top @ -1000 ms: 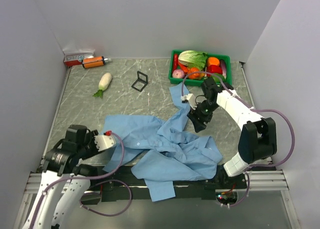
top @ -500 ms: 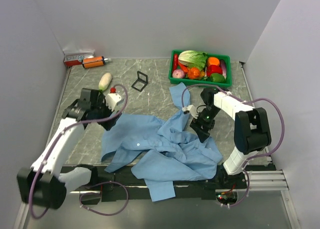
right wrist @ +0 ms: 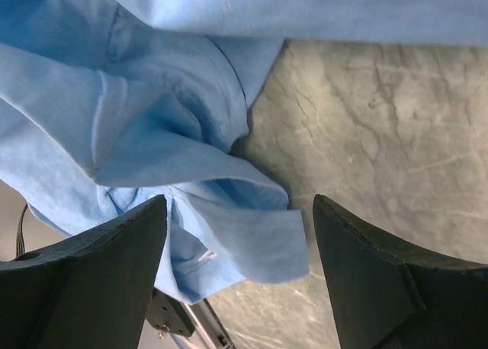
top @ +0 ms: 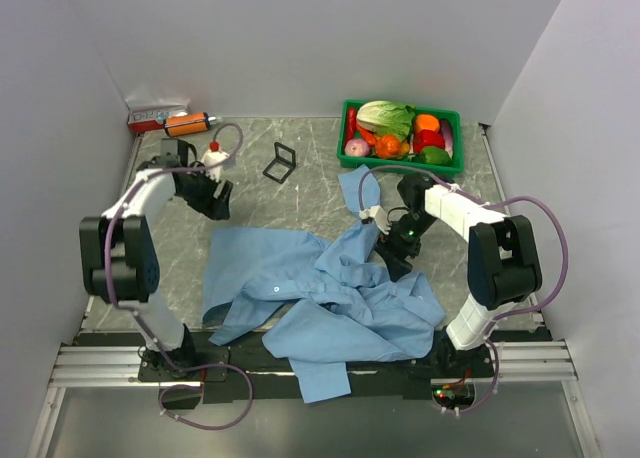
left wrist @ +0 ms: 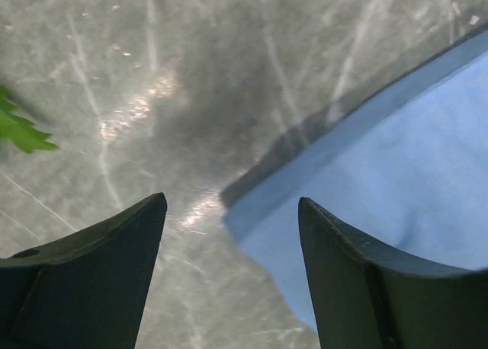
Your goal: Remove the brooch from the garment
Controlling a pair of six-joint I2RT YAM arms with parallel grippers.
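Note:
The light blue shirt (top: 320, 288) lies crumpled across the middle of the table, one sleeve reaching toward the crate. No brooch shows in any view; a small white button (top: 275, 291) is visible. My left gripper (top: 218, 206) is open and empty, low over bare table just off the shirt's far left corner; in the left wrist view (left wrist: 232, 200) the shirt's edge (left wrist: 396, 174) lies by the right finger. My right gripper (top: 392, 261) is open and empty over the shirt's right side; in the right wrist view (right wrist: 240, 199) a cloth flap (right wrist: 259, 242) lies between the fingers.
A green crate (top: 400, 164) of vegetables stands at the back right. A small black stand (top: 280, 162) is at the back middle. An orange bottle (top: 187, 124) and a box (top: 150, 115) sit in the back left corner. A green leaf (left wrist: 19, 132) lies left of my left gripper.
My left arm swung from the near left out to the far left, beside the shirt's corner. My right gripper came down toward the shirt's right side.

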